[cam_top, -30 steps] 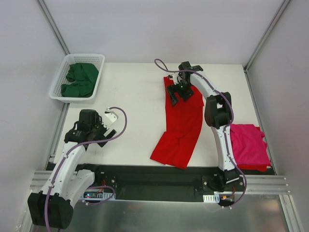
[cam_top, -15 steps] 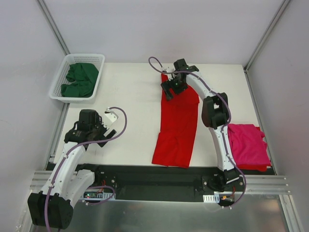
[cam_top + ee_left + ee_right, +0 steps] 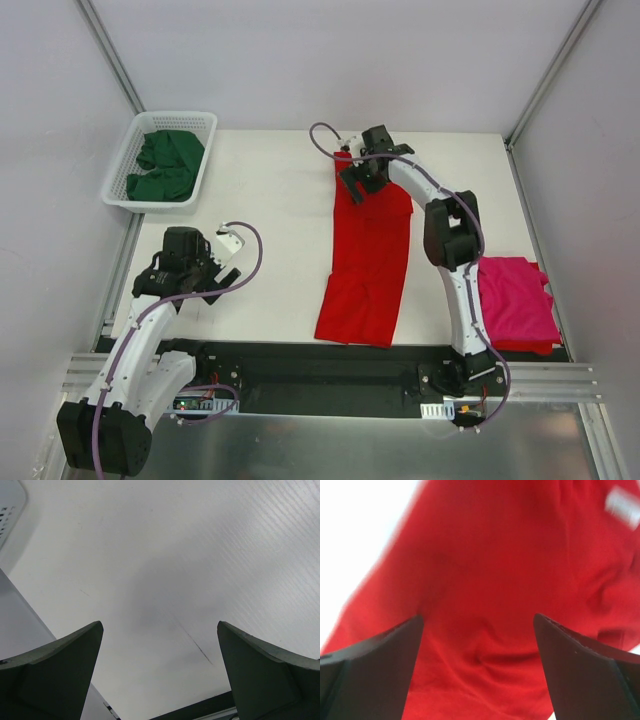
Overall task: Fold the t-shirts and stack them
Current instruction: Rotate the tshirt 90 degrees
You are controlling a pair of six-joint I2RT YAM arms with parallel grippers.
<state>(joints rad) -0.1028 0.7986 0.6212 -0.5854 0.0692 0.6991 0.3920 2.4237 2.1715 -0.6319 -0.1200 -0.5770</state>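
- The long bright red cloth t-shirt point(image 3: 368, 255) lies stretched down the middle of the white table point(image 3: 270, 200). Its far end is partly hidden under the right gripper point(image 3: 362, 180), whose jaws are spread wide with nothing pinched.
- The right wrist view is blurry, so I can't tell if the fingers touch the cloth.
- The left gripper point(image 3: 160, 630) is spread wide over bare table and holds nothing.
- The magenta-pink t-shirt point(image 3: 515, 300) sits at the right edge, partly covered by the right arm point(image 3: 455, 240).
- The dark green t-shirts point(image 3: 165, 165) are bunched in the white plastic lattice basket point(image 3: 120, 160), and I can't count them.

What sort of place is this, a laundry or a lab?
Probably a robot test cell, not a laundry: a left arm and right arm bolted to a white table, blank panels walling it in, and a red t-shirt laid out for practice.
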